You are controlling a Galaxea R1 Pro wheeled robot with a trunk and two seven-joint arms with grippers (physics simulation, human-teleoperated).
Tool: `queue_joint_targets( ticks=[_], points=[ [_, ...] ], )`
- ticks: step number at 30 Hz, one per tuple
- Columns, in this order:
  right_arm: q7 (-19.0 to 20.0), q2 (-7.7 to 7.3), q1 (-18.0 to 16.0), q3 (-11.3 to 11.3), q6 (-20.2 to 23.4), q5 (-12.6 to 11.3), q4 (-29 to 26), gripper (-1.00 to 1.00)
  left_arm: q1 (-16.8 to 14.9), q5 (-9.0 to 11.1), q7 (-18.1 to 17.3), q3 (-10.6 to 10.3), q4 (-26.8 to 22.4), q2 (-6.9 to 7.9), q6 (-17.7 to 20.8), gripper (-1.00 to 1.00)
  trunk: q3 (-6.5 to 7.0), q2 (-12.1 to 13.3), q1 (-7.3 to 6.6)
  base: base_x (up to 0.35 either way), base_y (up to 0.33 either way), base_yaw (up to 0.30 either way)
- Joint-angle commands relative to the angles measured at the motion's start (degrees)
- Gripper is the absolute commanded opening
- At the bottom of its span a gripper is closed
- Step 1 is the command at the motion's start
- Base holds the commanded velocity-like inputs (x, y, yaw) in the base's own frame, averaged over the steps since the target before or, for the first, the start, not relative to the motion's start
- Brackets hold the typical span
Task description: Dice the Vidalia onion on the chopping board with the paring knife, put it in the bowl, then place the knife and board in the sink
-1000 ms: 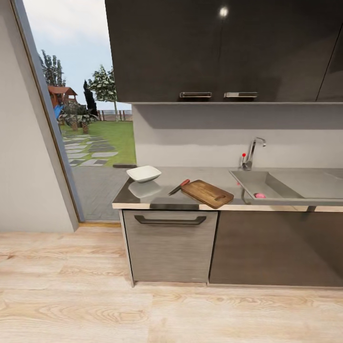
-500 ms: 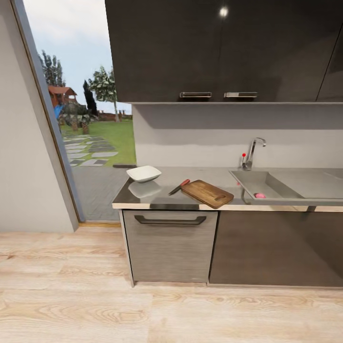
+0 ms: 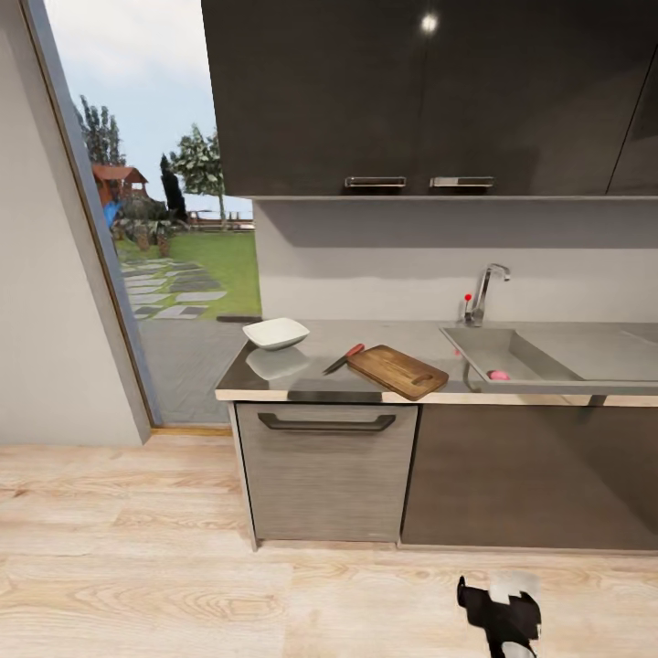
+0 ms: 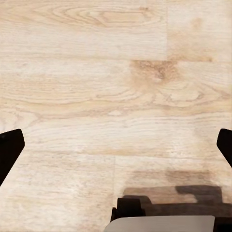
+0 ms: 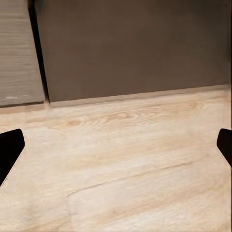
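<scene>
A small pink Vidalia onion lies in the steel sink, below the chrome faucet. On the grey countertop left of the sink rests the brown chopping board. The paring knife, red-handled, lies against the board's left end. The white bowl stands further left near the counter's corner. My right gripper shows low in the head view, over the floor and far from the counter. It is open, facing the cabinet base. My left gripper is open above bare floor.
A drawer front with a dark handle sits under the board, and a dark cabinet door under the sink. Dark wall cabinets hang above. A tall glazed opening to a garden lies left. Light wooden floor spreads before the counter.
My right gripper has come into the bottom of the head view. The onion, board, knife and bowl have not moved.
</scene>
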Motion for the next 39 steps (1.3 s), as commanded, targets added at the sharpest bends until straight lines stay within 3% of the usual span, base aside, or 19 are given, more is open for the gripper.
queue_joint_targets(
  ticks=[1,7,11,15,18,23,28,33,39],
  points=[
    [-0.8,0.02,-0.6,0.0,2.8,0.0,-2.3,1.00,0.0,0.1,0.0,0.0,0.0,0.00,-0.2,1.00,-0.07,0.0,0.00,0.000,0.000,0.000],
    [-2.6,0.03,-4.8,0.0,10.6,0.0,-9.5,1.00,0.0,0.1,0.0,0.0,0.1,-0.04,-0.2,1.00,-0.07,0.0,0.00,0.000,0.000,0.000],
    [-3.4,0.03,-11.6,0.0,17.4,0.0,-11.0,1.00,0.0,0.1,0.0,0.0,0.2,-0.04,-0.2,1.00,-0.07,0.0,0.00,0.000,0.000,0.000],
    [-3.8,0.17,-21.1,0.0,25.8,0.0,-11.2,1.00,0.0,0.1,0.0,0.0,0.2,-0.02,-0.2,1.00,-0.07,0.0,0.00,0.000,0.000,0.000],
    [-3.9,0.32,-26.3,0.0,30.3,-0.1,-11.2,1.00,0.0,0.1,0.0,0.0,0.2,-0.03,-0.2,1.00,-0.07,0.0,0.00,0.000,0.000,0.000],
    [-5.0,0.64,-32.8,0.1,34.8,-0.2,-11.1,1.00,0.0,0.1,0.0,0.0,0.2,-0.02,-0.2,1.00,-0.07,0.0,0.00,0.000,0.000,0.000],
    [-7.9,1.28,-39.0,0.2,35.9,-0.3,-10.5,1.00,0.0,0.1,0.0,0.0,0.2,-0.05,-0.2,1.00,-0.07,0.0,0.00,0.000,0.000,0.000],
    [-10.2,2.18,-44.8,0.2,37.4,-0.3,-7.8,1.00,0.0,0.1,0.0,0.0,0.2,-0.07,-0.2,1.00,-0.07,0.0,0.00,0.000,0.000,0.000],
    [-13.7,4.67,-60.6,0.3,38.4,-0.3,8.3,1.00,0.0,0.1,0.0,0.0,0.2,-0.02,-0.2,1.00,-0.07,0.0,0.00,0.000,0.000,0.000]
  ],
)
